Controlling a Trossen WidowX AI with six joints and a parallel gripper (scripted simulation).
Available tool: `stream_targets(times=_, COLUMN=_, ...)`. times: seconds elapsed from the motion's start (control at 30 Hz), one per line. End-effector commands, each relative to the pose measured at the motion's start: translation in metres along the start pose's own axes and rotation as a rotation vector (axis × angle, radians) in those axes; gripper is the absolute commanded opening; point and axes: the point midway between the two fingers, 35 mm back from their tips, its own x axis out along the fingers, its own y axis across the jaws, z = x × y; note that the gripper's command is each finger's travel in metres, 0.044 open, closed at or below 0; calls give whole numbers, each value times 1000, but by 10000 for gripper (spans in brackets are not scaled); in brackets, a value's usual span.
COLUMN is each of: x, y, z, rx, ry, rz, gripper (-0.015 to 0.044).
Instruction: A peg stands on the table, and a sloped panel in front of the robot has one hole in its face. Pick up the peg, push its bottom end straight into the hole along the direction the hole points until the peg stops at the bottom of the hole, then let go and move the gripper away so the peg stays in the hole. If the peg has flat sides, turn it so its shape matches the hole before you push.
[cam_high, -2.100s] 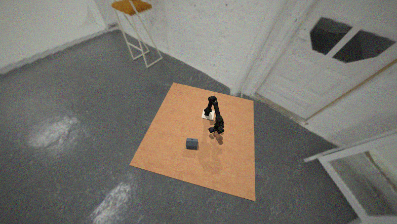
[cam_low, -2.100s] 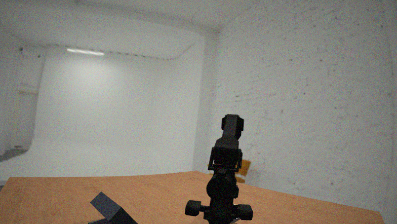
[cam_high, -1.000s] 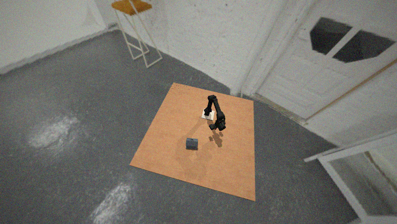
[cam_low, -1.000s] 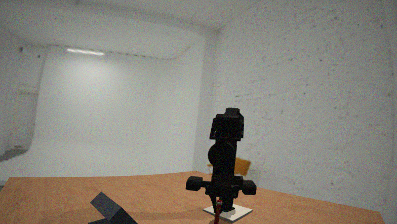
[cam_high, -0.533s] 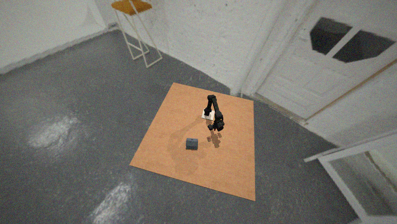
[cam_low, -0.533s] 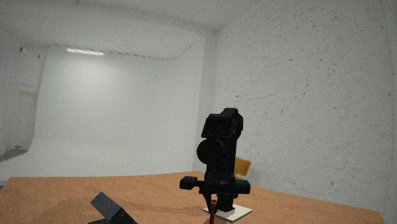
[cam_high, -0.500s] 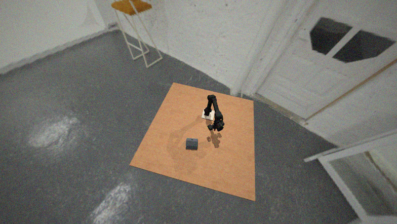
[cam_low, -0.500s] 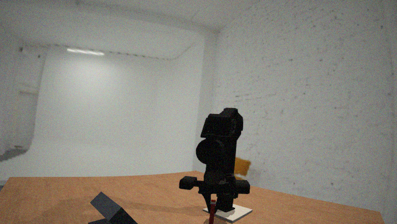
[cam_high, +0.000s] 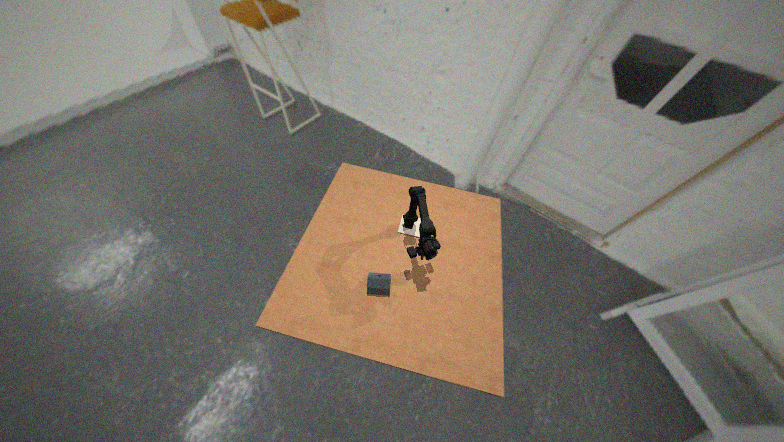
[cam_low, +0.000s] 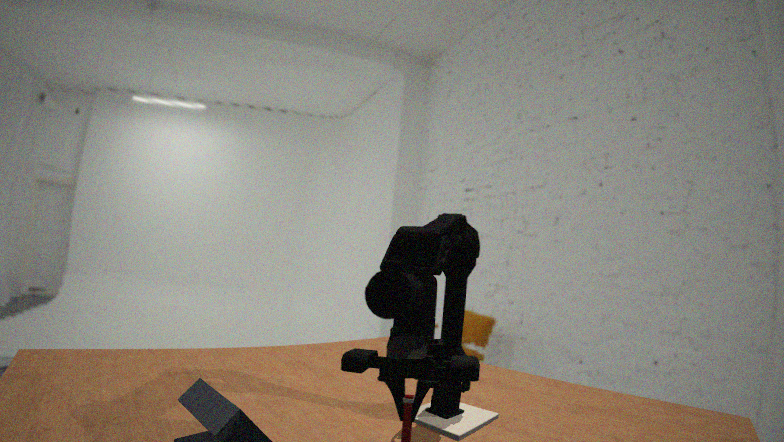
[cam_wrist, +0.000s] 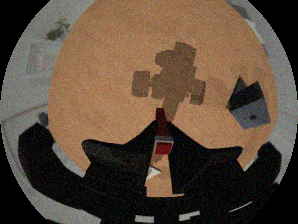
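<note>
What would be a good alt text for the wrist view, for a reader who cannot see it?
The gripper is shut on a red peg, held above an orange table where the arm's shadow falls. A grey sloped panel sits at the right edge.
</note>
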Motion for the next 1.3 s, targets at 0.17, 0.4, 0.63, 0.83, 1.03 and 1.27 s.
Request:
stream_targets(times=0.17, x=1, y=-9, z=0, rx=20, ry=-35, rz=14, gripper=0)
stream_targets(times=0.4, x=1, y=-18, z=0, rx=40, ry=-63, rz=20, gripper=0)
stream_targets(times=0.63, x=1, y=-26, z=1, rx=59, ry=-92, rz=25, gripper=0)
stream_targets(times=0.83, x=1, y=-33, z=1, rx=75, ry=-117, rz=28, gripper=0)
stream_targets(times=1.03, x=1, y=-41, z=0, rx=90, ry=-142, rz=30, gripper=0)
stream_targets(times=1.27, x=0, y=-49, z=0, rx=108, ry=-172, rz=31, gripper=0)
